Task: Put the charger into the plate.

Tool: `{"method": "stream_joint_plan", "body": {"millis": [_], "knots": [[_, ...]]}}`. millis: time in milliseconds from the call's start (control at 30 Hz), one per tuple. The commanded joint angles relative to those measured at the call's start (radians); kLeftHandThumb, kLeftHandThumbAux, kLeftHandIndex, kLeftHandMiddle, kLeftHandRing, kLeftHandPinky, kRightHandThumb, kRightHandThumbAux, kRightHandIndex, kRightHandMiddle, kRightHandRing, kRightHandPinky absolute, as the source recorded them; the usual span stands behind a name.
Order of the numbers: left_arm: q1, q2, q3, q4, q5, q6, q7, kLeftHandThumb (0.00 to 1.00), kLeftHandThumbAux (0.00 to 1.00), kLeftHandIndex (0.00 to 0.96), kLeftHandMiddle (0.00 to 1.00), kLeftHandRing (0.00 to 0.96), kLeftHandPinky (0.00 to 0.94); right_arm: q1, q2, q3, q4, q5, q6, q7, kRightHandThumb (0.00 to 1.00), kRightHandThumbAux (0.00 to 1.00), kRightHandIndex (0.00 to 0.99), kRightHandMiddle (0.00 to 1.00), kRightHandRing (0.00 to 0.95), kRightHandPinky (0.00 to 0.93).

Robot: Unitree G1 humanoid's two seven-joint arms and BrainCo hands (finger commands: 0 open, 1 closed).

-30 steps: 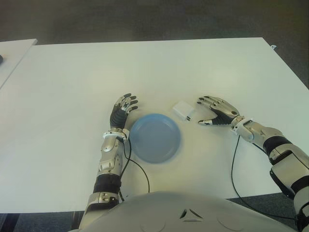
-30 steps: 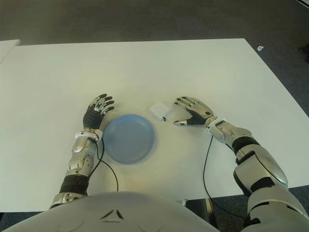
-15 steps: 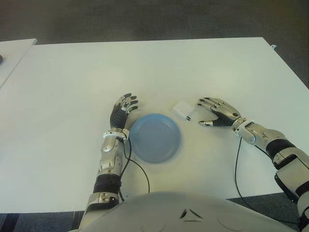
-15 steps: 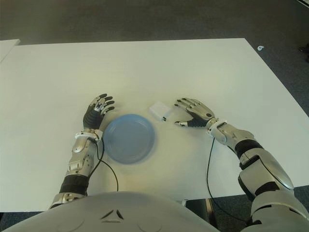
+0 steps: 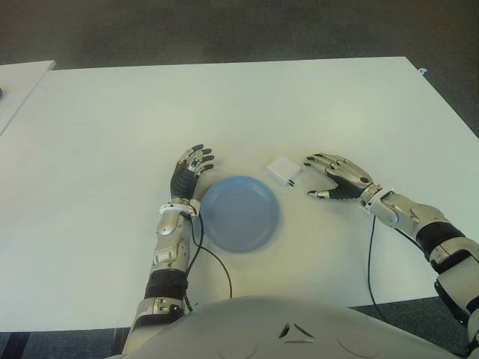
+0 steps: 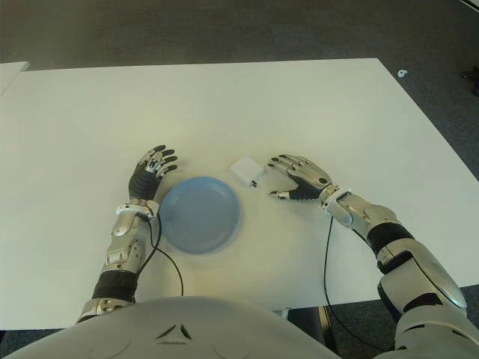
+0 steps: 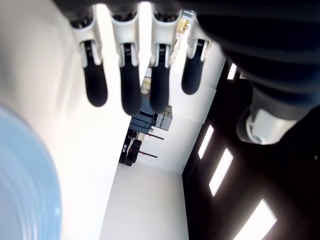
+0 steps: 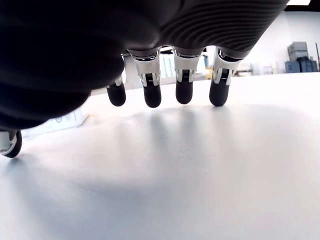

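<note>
Over the last second the right hand [image 5: 337, 178], fingers spread and holding nothing, edges closer to the white charger [image 5: 284, 170], which lies on the desk [image 5: 112, 112] just beside the blue plate [image 5: 240, 213], so grasping is still ahead; the left hand [image 5: 188, 170] shows relaxed at the plate's other side.

A small white charger [image 5: 284, 170] lies flat just right of the frame's centre, outside the plate. The round, shallow blue plate [image 5: 241, 213] sits empty, below-left of it, near but apart.
</note>
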Motion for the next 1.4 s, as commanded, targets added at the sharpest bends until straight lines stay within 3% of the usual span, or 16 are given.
{"method": "stream_joint_plan", "body": {"millis": [33, 267, 533, 767, 867, 1000, 1400], "knots": [[0.017, -0.014, -0.003, 0.006, -0.004, 0.019, -0.009, 0.000, 0.529, 0.268, 0.325, 0.336, 0.355, 0.070, 0.034, -0.058, -0.138, 0.043, 0.040, 0.065, 0.280, 0.240, 0.000, 0.000, 0.064, 0.241], [0.020, -0.017, -0.004, 0.001, -0.008, 0.021, -0.011, 0.000, 0.539, 0.265, 0.326, 0.337, 0.354, 0.152, 0.069, -0.159, -0.275, 0.086, 0.117, 0.098, 0.317, 0.251, 0.003, 0.000, 0.116, 0.360], [0.022, -0.020, -0.010, -0.004, 0.002, 0.024, 0.000, 0.000, 0.531, 0.256, 0.315, 0.329, 0.349, 0.208, 0.104, -0.226, -0.352, 0.093, 0.170, 0.126, 0.324, 0.256, 0.005, 0.000, 0.122, 0.395], [0.022, -0.025, -0.010, -0.005, 0.001, 0.028, 0.005, 0.000, 0.530, 0.266, 0.321, 0.332, 0.354, 0.237, 0.131, -0.262, -0.404, 0.094, 0.203, 0.166, 0.343, 0.248, 0.000, 0.000, 0.121, 0.330], [0.024, -0.025, -0.012, -0.007, 0.004, 0.028, 0.007, 0.000, 0.529, 0.270, 0.324, 0.335, 0.358, 0.252, 0.150, -0.277, -0.438, 0.089, 0.234, 0.172, 0.364, 0.244, 0.000, 0.000, 0.131, 0.351], [0.026, -0.026, -0.013, -0.006, -0.002, 0.027, -0.002, 0.000, 0.531, 0.268, 0.326, 0.336, 0.354, 0.281, 0.180, -0.299, -0.508, 0.071, 0.316, 0.181, 0.393, 0.230, 0.000, 0.002, 0.136, 0.326], [0.027, -0.026, -0.016, -0.008, 0.000, 0.029, 0.000, 0.000, 0.539, 0.275, 0.332, 0.338, 0.353, 0.308, 0.240, -0.322, -0.591, 0.052, 0.457, 0.220, 0.421, 0.199, 0.000, 0.036, 0.114, 0.200]]}}
